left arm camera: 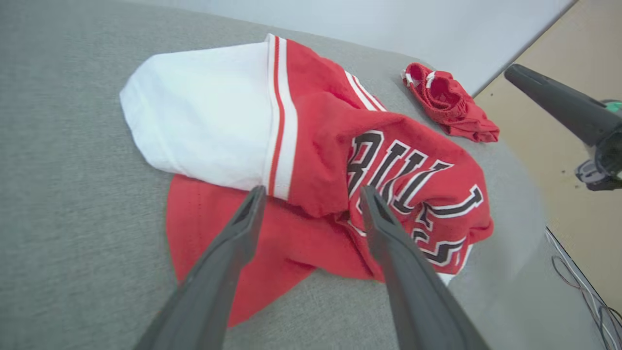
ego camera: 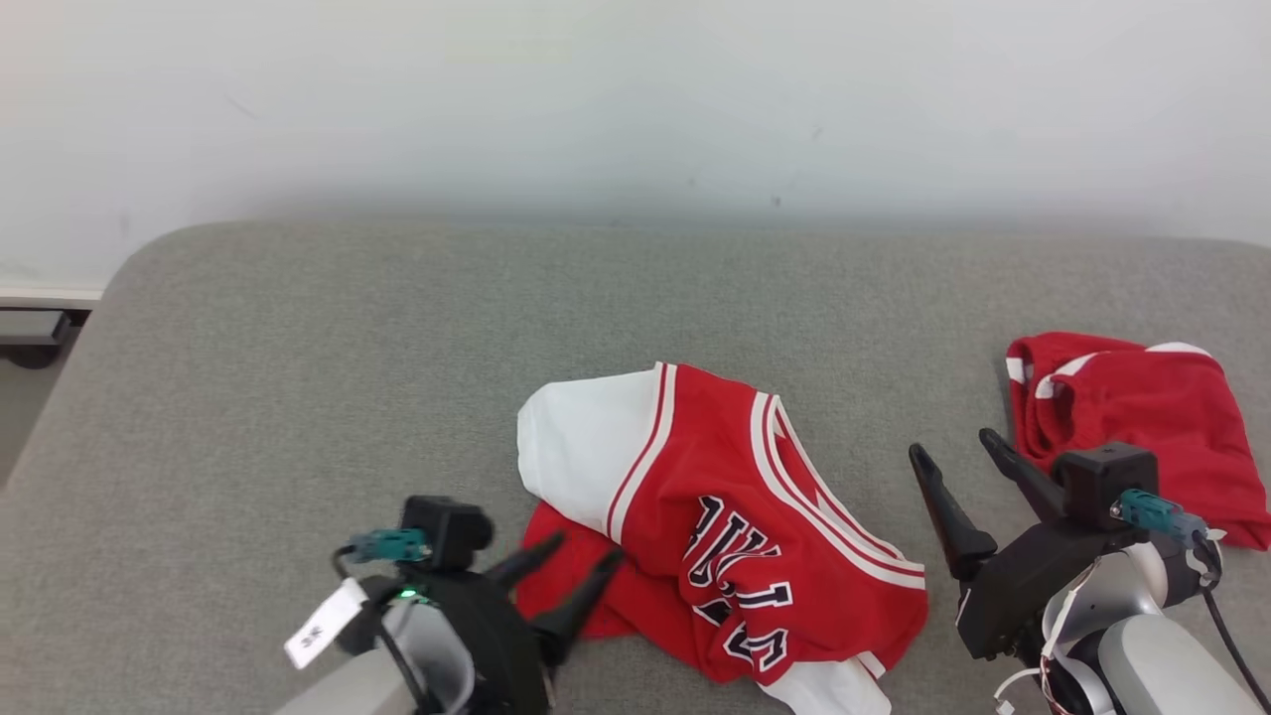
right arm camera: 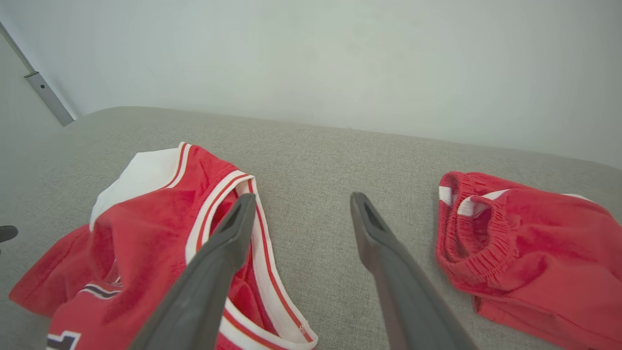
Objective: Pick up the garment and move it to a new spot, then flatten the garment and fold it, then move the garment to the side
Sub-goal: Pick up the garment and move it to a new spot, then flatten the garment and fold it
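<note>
Where the garment lies: a red jersey (ego camera: 725,497) sits crumpled near the front middle of the grey padded surface (ego camera: 348,377), with black-and-white lettering facing up.
Jersey detail: a white panel edged with red and white stripes forms its far left part; in the left wrist view (left arm camera: 316,160) a flat red layer spreads out beneath that panel.
Left gripper (ego camera: 586,551): at the lower left of the head view, with its fingers spread wide and nothing between them. Its tips point at the jersey's near left edge. In its own wrist view (left arm camera: 312,192) the two fingers frame the red cloth below the white panel; whether they touch it cannot be told.
Right gripper (ego camera: 951,444): jaws apart and empty, over bare surface between the jersey and the red shorts (ego camera: 1142,417). In its own wrist view (right arm camera: 302,197) one finger overlaps the jersey's (right arm camera: 146,228) striped neckline.
Red shorts: bunched at the right of the surface, apart from the jersey, elastic waistband showing (right arm camera: 525,243).
Backdrop: a pale wall (ego camera: 635,99) runs behind the surface.
</note>
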Motion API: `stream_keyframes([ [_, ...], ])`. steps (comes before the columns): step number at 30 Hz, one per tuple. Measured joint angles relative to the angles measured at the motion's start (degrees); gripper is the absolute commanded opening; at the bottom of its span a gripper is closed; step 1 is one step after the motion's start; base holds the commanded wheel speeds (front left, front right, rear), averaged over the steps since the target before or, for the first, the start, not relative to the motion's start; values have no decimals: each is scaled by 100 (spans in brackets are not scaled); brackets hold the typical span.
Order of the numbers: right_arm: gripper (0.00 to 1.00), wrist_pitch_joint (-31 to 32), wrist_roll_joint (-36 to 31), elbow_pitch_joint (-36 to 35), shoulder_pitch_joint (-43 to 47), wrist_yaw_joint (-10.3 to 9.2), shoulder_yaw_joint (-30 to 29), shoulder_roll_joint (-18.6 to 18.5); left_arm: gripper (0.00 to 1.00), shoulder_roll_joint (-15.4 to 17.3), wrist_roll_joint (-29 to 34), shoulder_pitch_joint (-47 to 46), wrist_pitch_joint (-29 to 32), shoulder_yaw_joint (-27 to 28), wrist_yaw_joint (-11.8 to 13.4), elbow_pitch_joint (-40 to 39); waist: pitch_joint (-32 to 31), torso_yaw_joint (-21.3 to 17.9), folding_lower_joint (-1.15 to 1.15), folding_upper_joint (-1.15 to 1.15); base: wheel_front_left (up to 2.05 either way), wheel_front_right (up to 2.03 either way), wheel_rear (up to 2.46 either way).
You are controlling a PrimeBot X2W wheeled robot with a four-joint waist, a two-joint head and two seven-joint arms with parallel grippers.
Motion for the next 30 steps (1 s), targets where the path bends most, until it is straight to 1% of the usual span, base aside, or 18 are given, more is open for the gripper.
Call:
stream_keyframes([
  [2,100,10,7,25,0,36,35,10,100,97,14,20,-85,62,138,138,-50,51,0,0,0,0,0],
  [5,100,110,9,107,-7,105,134,30,100,183,-5,146,-214,181,243,279,-105,107,0,0,0,0,0],
  [10,100,163,10,155,-37,149,187,60,100,201,0,220,-259,153,304,536,-140,148,0,0,0,0,0],
  [16,100,263,29,190,-70,200,294,105,100,55,-90,333,-281,154,276,748,-92,120,1,1,0,0,0],
  [21,100,361,27,222,-304,253,409,180,100,-45,-126,332,-241,135,134,1031,-28,54,1,0,0,0,0],
  [25,100,524,25,342,-394,324,572,244,100,-148,-123,325,-174,83,126,1269,33,-3,1,1,0,0,0],
  [27,100,639,53,437,-391,403,657,274,100,-192,-123,304,-167,89,77,1370,70,-23,1,1,0,0,0],
  [30,100,725,75,526,-382,427,690,290,100,-302,-123,230,-122,53,44,1492,122,-15,1,1,0,0,0],
])
